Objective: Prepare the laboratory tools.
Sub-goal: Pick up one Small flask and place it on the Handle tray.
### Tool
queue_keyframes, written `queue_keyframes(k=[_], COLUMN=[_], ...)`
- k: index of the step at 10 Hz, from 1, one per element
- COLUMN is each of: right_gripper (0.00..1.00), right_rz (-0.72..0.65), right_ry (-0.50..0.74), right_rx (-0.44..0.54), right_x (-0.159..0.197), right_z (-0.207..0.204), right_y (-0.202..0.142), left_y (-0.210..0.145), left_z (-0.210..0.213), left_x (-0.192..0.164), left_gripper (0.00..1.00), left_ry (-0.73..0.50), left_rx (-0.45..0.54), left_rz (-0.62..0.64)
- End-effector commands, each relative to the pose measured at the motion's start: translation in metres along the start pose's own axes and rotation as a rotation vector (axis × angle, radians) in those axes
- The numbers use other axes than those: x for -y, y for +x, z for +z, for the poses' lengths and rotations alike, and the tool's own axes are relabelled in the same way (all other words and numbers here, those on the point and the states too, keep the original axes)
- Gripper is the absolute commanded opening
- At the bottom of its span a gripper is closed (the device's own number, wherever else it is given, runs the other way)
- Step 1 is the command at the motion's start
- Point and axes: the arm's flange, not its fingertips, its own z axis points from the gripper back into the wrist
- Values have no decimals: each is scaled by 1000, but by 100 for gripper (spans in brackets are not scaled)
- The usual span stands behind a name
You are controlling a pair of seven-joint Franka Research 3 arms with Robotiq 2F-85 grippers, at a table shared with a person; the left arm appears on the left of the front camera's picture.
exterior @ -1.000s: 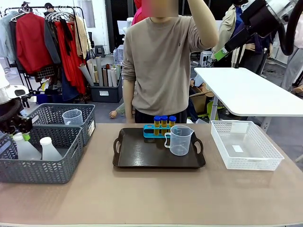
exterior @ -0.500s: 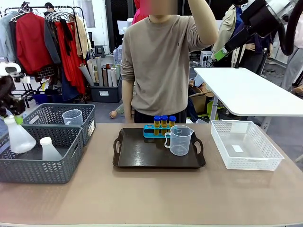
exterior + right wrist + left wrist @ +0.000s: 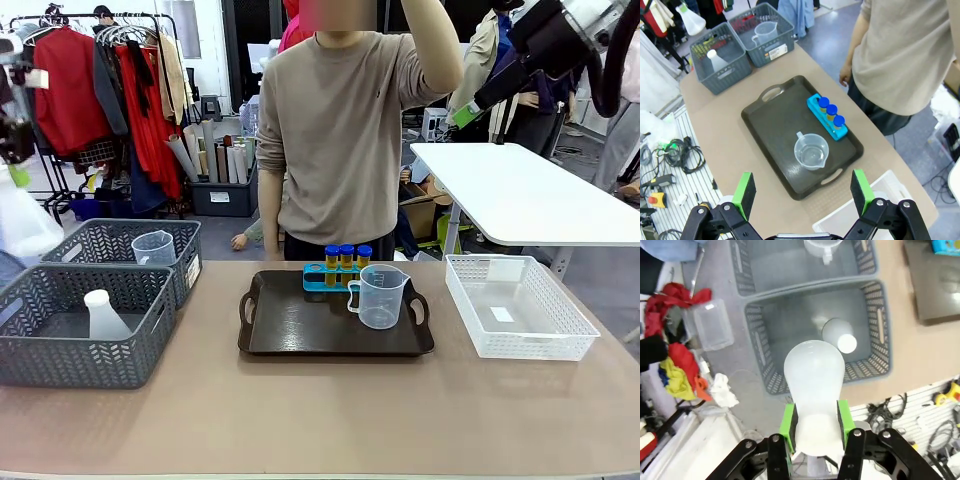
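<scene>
Over the grey basket (image 3: 760, 347), left end effector (image 3: 815, 424) clamps conical flask (image 3: 814, 372).

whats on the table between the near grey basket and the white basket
The dark tray, carrying the clear beaker and the amber tubes with blue caps, sits between them; the front view shows this.

Front camera looks across the counter (image 3: 320, 420) from its near edge; both wrist cameras look down from high, sharing the grey baskets (image 3: 80, 360).
</scene>
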Motion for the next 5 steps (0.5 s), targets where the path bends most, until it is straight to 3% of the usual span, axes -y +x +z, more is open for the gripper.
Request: queue_keyframes(k=[1, 3, 5], right_gripper=[100, 100, 100], right_rz=[3, 3, 3], right_ry=[8, 8, 8], right_rx=[4, 4, 4], right_x=[0, 0, 0], right_z=[2, 2, 2], right_y=[1, 1, 1], left_y=[8, 8, 1], left_z=[32, 63, 53], left_x=[0, 2, 7], left_gripper=[0, 0, 0], left_ry=[45, 51, 37], left_rx=[-7, 7, 15], left_rz=[-24, -55, -31])
